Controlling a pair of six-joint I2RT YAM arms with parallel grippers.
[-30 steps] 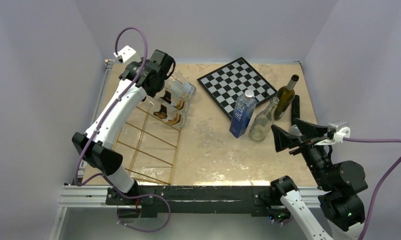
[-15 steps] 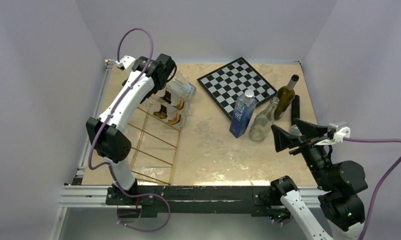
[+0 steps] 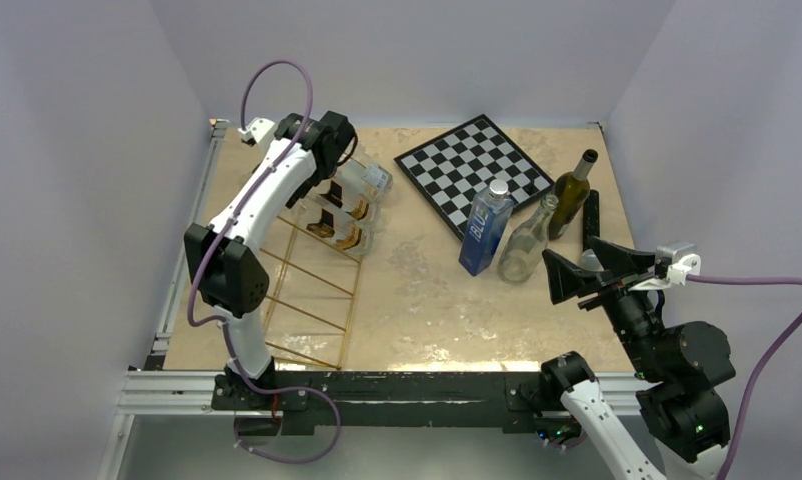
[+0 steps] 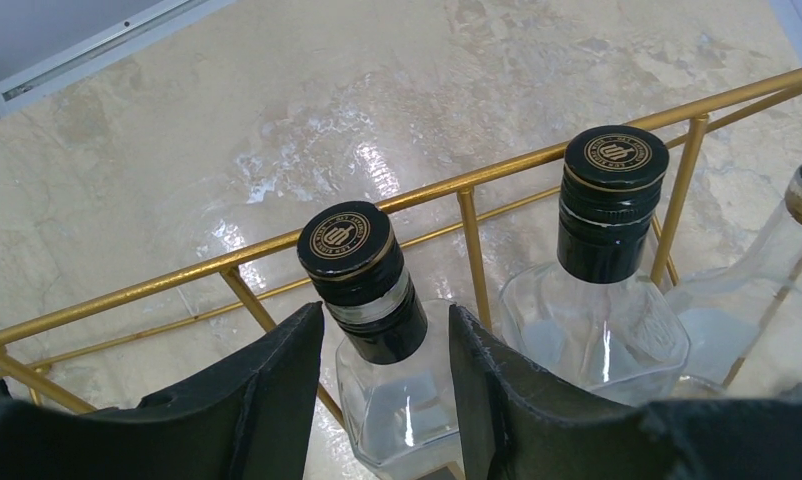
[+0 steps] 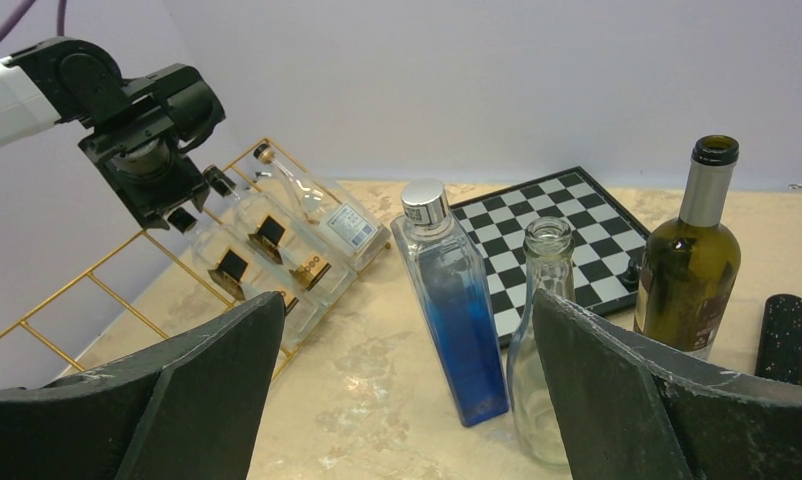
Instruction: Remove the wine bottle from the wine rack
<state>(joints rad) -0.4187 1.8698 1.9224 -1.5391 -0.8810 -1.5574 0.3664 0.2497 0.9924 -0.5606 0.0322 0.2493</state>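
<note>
Now; wine bottle: clear glass, black gold-crested cap; left hand astride neck

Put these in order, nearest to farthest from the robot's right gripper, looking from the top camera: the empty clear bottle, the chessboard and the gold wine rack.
1. The clear bottle, standing just left of the right gripper.
2. The chessboard, farther back and toward the middle.
3. The wine rack, way over on the left side.
</note>
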